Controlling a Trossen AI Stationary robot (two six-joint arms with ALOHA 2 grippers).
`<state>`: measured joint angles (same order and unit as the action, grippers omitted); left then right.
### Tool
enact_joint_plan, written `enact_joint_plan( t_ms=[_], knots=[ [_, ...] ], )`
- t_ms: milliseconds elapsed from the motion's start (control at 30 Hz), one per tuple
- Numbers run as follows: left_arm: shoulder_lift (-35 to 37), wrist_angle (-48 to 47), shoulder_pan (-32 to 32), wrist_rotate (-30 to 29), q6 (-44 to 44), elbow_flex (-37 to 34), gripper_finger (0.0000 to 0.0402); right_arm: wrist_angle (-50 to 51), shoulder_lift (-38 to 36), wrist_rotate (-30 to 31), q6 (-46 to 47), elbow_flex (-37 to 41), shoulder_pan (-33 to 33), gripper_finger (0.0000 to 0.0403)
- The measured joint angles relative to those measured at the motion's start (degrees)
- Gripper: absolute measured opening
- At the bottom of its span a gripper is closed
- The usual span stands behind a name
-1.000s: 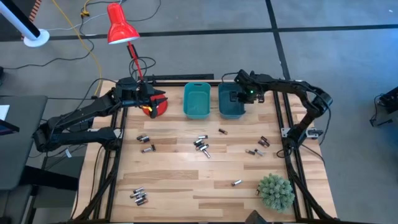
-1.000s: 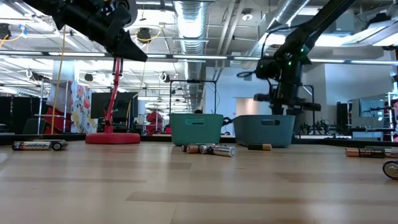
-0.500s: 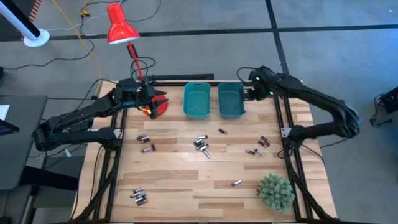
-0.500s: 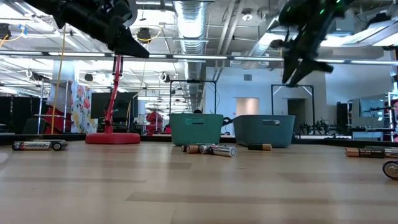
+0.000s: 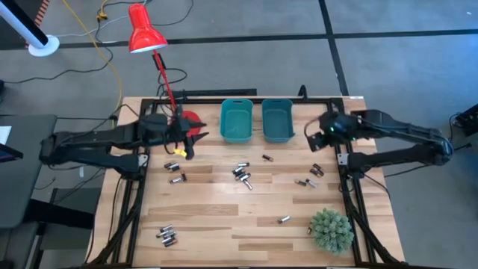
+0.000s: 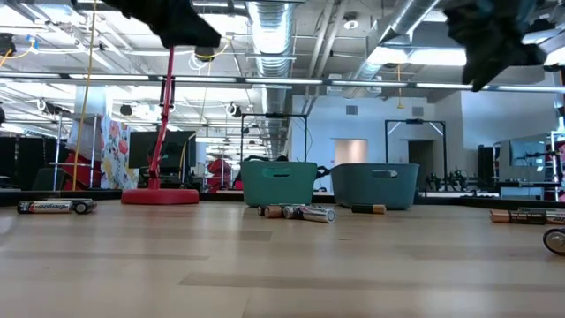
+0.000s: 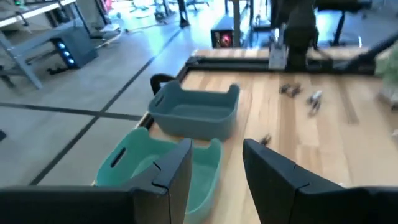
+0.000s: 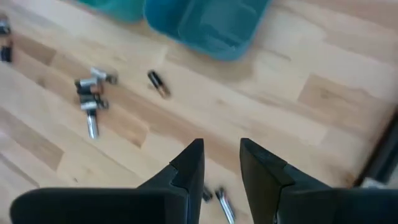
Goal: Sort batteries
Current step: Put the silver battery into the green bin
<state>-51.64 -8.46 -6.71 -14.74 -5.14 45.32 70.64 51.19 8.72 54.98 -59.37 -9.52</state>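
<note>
Batteries lie loose on the wooden table: a cluster point(image 5: 240, 173) in the middle, pairs at the left point(image 5: 174, 167) and right point(image 5: 316, 170), more near the front left point(image 5: 166, 236). Two teal bins stand at the far edge, a lighter one point(image 5: 237, 121) and a darker one point(image 5: 277, 119). My left gripper point(image 5: 187, 143) hovers open above the table, left of the bins point(image 7: 186, 112). My right gripper point(image 5: 317, 138) hovers open right of the darker bin, above loose batteries point(image 8: 92, 93). Neither has anything between its fingers.
A red desk lamp stands with its base point(image 5: 191, 124) at the far left, next to my left gripper. A green plant point(image 5: 331, 229) sits at the near right corner. Black frame rails point(image 5: 351, 187) run along the table's sides.
My right gripper has risen from over the darker bin and swung toward the table's right and near edges, tipping away from straight down. My left gripper has swung from the lamp base toward the near edge, rising a little. The batteries and bins have stayed put.
</note>
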Motion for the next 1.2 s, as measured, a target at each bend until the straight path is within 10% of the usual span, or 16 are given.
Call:
enact_joint_plan(
  t_ms=[467, 767, 1200],
  knots=[
    [-7.2, -0.01, 26.3, -16.07, 20.56, 0.16, 0.0125, 0.98, 1.0, 4.91, 11.0, 0.91, 20.0, 0.012],
    [-11.13, -1.55, 31.99, -18.61, 34.86, 0.16, 0.0121, -6.31, 5.35, 4.91, 12.52, 5.16, 25.88, 0.012],
    [-6.14, -47.96, 27.14, -12.33, 62.17, 4.38, 0.0121, -9.05, 12.05, 4.89, 12.66, 5.62, 31.34, 0.012]
  ],
)
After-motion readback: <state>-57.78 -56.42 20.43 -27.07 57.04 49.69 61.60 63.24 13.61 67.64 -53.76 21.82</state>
